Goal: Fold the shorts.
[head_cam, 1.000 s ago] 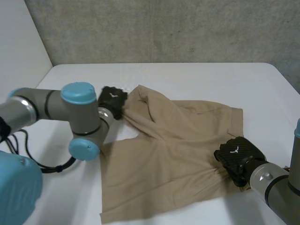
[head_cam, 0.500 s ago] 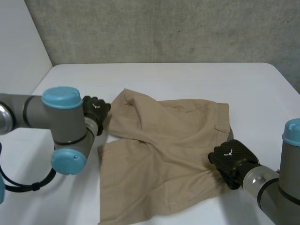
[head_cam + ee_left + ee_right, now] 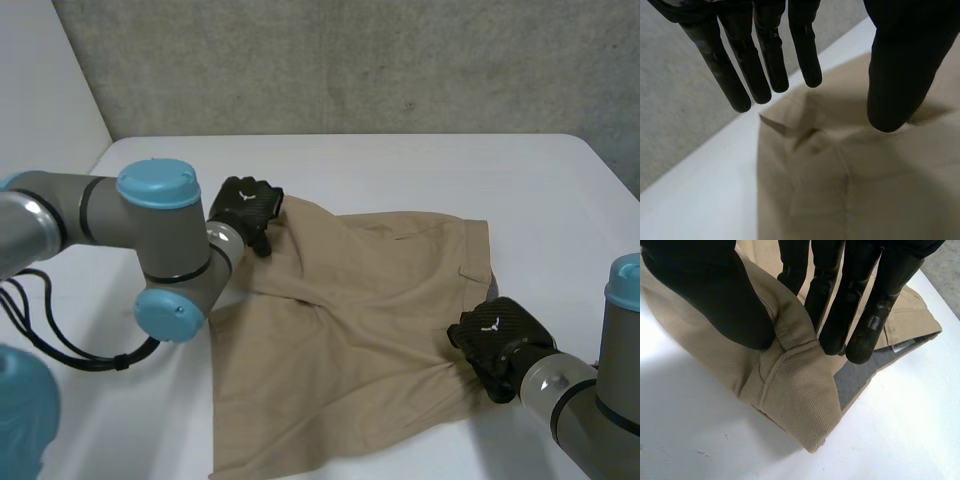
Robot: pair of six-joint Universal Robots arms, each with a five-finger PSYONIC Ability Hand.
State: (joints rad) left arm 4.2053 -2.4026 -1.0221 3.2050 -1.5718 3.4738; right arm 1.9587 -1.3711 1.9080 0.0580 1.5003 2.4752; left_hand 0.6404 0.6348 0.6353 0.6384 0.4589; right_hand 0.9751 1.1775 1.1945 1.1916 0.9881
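Note:
Tan shorts (image 3: 350, 330) lie spread on the white table (image 3: 400, 170), with one leg reaching toward the front edge. My left hand (image 3: 247, 207) hovers over their far left corner. In the left wrist view its fingers (image 3: 765, 65) are straight and the thumb stands apart above the cloth (image 3: 865, 190), holding nothing. My right hand (image 3: 497, 342) is at the shorts' right edge. In the right wrist view its thumb (image 3: 715, 295) and fingers pinch a raised fold of the hem (image 3: 790, 385).
A grey wall runs behind the table. My left arm (image 3: 165, 250) bends over the table just left of the shorts. The right forearm (image 3: 580, 400) comes in at the front right corner. Bare tabletop lies beyond the shorts.
The left hand pulled the far left corner to the left, let go, then came back over that corner. The raised fold is still there. The right hand kept its pinch.

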